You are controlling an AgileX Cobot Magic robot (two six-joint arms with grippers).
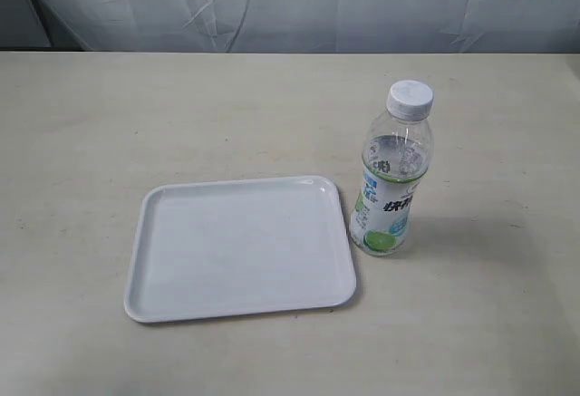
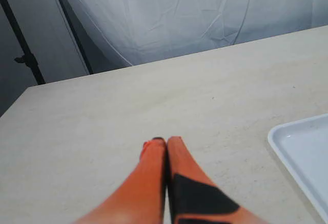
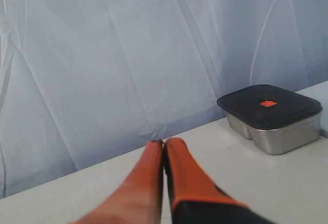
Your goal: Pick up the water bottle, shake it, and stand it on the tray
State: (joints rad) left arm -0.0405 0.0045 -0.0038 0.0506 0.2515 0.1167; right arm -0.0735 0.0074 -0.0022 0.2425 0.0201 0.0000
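**Mia:** Where is the bottle [image 1: 395,174]?

**Sam:** It stands up straight on the desk [image 1: 91,124]. It is just beside the right edge of the tray [image 1: 240,246]. It is so close that I can't tell if they touch.

**Mia:** Is the cap [image 1: 410,97] on?

**Sam:** Yes, the white cap is on top. The label [image 1: 388,210] is white, blue and green, with a lime near the bottom.

**Mia:** What about the tray?

**Sam:** It is white and lies flat on the desk.

**Mia:** What is the left claw [image 2: 165,141] doing?

**Sam:** Its two orange fingers are pressed together and hold nothing. Bare desk is under it, and a corner of the tray shows near it.

**Mia:** And the right claw [image 3: 163,142]?

**Sam:** Its fingers are pressed together too, with nothing between them. It points at a pale cloth [image 3: 102,55] behind the desk. A shiny metal box [image 3: 271,124] with a black lid sits on the desk by that cloth.
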